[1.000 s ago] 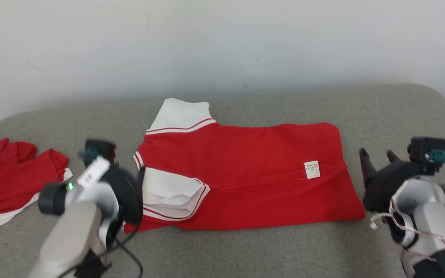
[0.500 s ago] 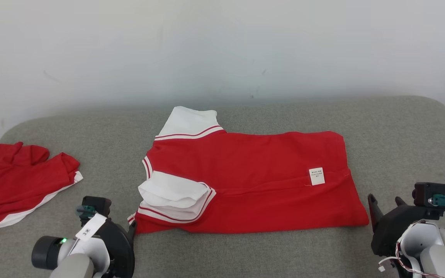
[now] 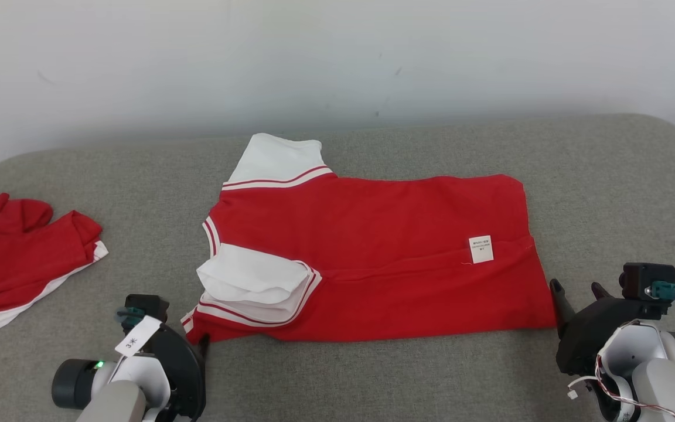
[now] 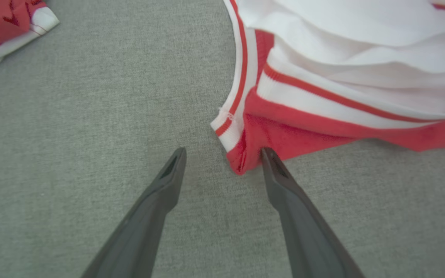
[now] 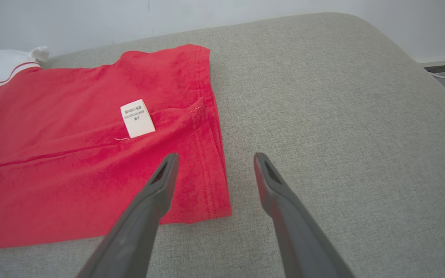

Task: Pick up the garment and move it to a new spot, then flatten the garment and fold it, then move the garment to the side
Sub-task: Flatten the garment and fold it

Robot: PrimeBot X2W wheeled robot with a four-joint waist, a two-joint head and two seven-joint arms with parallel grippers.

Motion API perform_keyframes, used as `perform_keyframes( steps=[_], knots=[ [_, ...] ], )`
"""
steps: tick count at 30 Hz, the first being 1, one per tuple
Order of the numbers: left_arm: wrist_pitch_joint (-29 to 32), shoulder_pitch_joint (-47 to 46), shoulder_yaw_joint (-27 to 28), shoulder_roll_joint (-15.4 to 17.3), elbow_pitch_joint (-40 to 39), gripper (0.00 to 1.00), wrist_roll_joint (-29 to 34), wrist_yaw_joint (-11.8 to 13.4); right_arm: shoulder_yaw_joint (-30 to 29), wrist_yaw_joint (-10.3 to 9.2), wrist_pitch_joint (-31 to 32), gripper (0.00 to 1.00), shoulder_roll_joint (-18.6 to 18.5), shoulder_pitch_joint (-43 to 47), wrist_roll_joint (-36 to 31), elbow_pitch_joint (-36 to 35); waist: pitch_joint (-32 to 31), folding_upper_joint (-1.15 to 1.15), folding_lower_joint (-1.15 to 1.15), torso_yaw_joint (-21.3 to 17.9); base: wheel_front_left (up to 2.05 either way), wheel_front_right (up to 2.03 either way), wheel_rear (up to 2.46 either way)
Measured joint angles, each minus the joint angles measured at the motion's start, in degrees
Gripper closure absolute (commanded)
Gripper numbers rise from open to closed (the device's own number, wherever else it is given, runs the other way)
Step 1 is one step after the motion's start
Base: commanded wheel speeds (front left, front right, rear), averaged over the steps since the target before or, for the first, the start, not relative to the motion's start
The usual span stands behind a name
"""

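Observation:
The garment (image 3: 372,252) is a red shirt with white striped sleeves, lying folded lengthwise on the grey cushion (image 3: 372,375). My left gripper (image 3: 194,347) is open at its near left corner. In the left wrist view that red corner (image 4: 242,162) lies between the fingers of the left gripper (image 4: 222,154), against the right one. My right gripper (image 3: 576,288) is open at the near right corner. In the right wrist view the garment's hem (image 5: 211,170) runs between the spread fingers of the right gripper (image 5: 214,156). A white label (image 5: 136,117) lies just beyond them.
A second red and white garment (image 3: 15,252) lies crumpled at the cushion's left end, its edge (image 4: 2,23) at the top left of the left wrist view. A pale wall (image 3: 337,58) stands behind. The cushion's rounded right end (image 3: 665,140) drops off; bare cushion runs along the near side.
The head camera has shifted. My left gripper has drawn back from beside the white sleeve to the garment's near left corner. The right gripper has also come back a little towards me.

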Motion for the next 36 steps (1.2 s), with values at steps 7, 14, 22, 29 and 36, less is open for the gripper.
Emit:
perform_keyframes(
  steps=[7, 14, 22, 29, 36],
  knots=[
    [0.20, -0.71, 0.09, -0.83, 0.76, 1.00, -0.32, -0.02, 0.24, -0.26, 0.47, 0.00, -0.01, -0.73, -0.11, 0.36, 1.22, 0.00, 0.01, -0.23, 0.00, 0.00, 0.00],
    [0.31, -1.60, 0.11, -1.23, 1.32, 1.00, -0.45, -0.52, 0.71, -0.91, 1.41, 0.00, -0.60, -0.68, -1.85, 1.85, 1.72, 0.00, 0.01, -0.11, 0.00, 0.00, 0.00],
    [0.32, -2.32, 0.02, -1.42, 1.87, 1.00, -0.69, -0.59, 0.03, -1.42, 2.50, 0.00, -0.71, -0.81, -1.88, 5.31, 1.66, 0.00, 0.01, 0.25, 0.00, 0.00, 0.00],
    [0.32, -2.91, -0.25, -1.77, 1.85, 1.00, -0.68, -1.03, -0.22, -1.43, 2.77, 0.00, -0.43, -2.71, -1.45, 6.95, 2.51, 0.00, 0.00, 1.03, 0.00, 0.00, 0.00],
    [0.30, -3.70, -0.35, -1.93, 1.78, 1.00, -0.68, -1.09, 0.05, -1.43, 2.88, 0.07, 0.07, -5.05, -1.40, 8.09, 3.59, 0.00, 0.00, 1.71, 0.00, 0.00, 0.00]
  ],
)
